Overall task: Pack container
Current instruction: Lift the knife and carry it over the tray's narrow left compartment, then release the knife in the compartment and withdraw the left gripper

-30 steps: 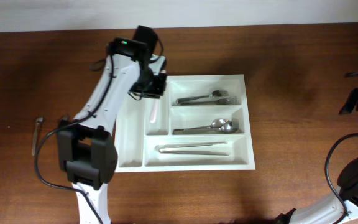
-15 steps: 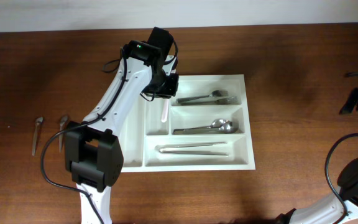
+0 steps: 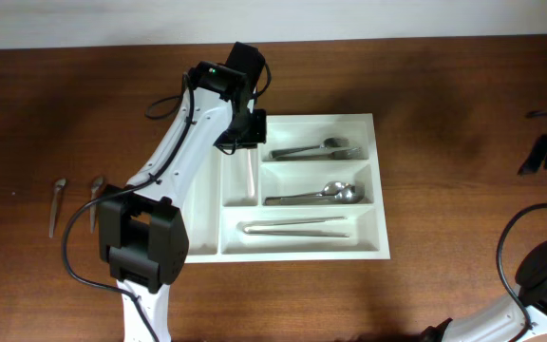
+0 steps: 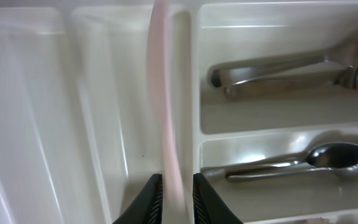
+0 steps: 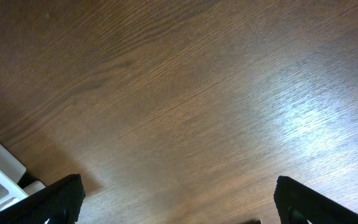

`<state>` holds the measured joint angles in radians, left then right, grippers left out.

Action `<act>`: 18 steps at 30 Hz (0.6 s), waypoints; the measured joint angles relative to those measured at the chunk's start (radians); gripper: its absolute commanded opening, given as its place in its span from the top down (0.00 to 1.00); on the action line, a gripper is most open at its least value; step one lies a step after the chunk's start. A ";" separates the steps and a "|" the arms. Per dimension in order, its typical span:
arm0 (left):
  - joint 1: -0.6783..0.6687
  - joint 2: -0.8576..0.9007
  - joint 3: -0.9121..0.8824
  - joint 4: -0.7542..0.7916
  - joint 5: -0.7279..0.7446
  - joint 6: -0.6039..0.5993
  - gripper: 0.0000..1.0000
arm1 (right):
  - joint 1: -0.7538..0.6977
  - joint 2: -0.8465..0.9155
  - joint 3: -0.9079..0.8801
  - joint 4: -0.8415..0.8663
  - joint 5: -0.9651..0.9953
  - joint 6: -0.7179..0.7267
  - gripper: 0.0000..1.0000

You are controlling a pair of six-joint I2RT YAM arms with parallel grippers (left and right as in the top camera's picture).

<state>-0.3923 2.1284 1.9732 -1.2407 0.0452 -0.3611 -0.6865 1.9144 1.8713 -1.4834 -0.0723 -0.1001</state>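
So the container [image 3: 379, 204] sits about mid-frame in the overhead view, flat on the wooden desk [image 3: 444, 95]. The left gripper [image 4: 178, 200] is over its upper left corner, above the narrow upright slots. There's a thin pale pink stick [image 3: 252, 171] in the right-hand narrow slot, running along the wall next to the long compartments. In the wrist view the jaws sit close on either side of the stick's near end. Honestly I can't tell if they're pinching it or just flanking it.

The top long slot has some metal cutlery [image 3: 311, 149], the middle one has two spoons [image 3: 319, 195], and the bottom one has long pale thin pieces [image 3: 292, 226].

The right gripper [image 5: 176, 202] is way off at the right edge over bare desk, jaws spread wide with nothing between them. Two small utensils [image 3: 74, 201] lie on the desk at far left.
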 measured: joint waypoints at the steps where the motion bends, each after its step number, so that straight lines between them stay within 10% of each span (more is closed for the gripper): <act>1: 0.000 0.000 0.000 -0.002 -0.010 -0.002 0.81 | 0.000 0.000 0.000 0.000 0.000 0.000 0.01; 7: 0.000 0.000 0.000 -0.001 -0.034 -0.003 0.81 | 0.000 0.000 0.000 0.000 0.000 0.000 0.01; 18: 0.012 0.006 0.052 -0.054 -0.135 0.026 0.47 | 0.000 0.000 0.000 0.000 0.000 0.000 0.01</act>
<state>-0.3805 2.1342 2.0251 -1.2949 -0.0895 -0.3355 -0.6865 1.9141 1.8713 -1.4834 -0.0723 -0.0998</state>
